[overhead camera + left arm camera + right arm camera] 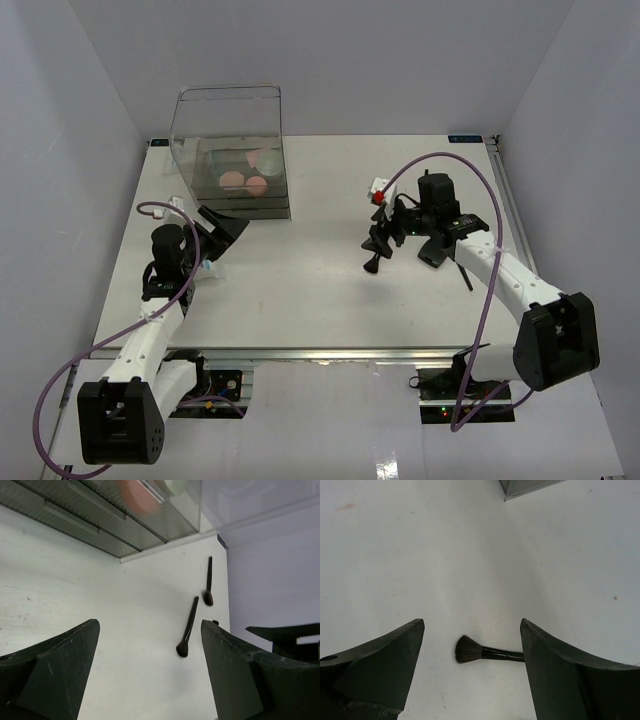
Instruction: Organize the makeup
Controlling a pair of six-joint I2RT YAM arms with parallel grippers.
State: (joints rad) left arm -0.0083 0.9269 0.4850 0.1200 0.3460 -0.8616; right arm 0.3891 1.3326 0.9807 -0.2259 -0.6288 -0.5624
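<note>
Two slim black brushes (188, 627) (208, 581) lie on the white table to the right of the clear box. In the right wrist view one brush (469, 650) lies with its bristle head between my fingers and its handle running behind the right finger (570, 670). My right gripper (472, 622) hangs open well above it, over the brushes (373, 260) in the top view. My left gripper (150, 625) stands open and empty near the box's front. Round pink discs (232, 180) (256, 185) and a pale green disc (266, 160) sit inside the box.
The big clear plastic box (228, 120) with drawers (75, 515) stands at the back left. A small white and red piece (378, 189) sits behind the right gripper (385, 238). Grey walls close the table (300, 290) on three sides.
</note>
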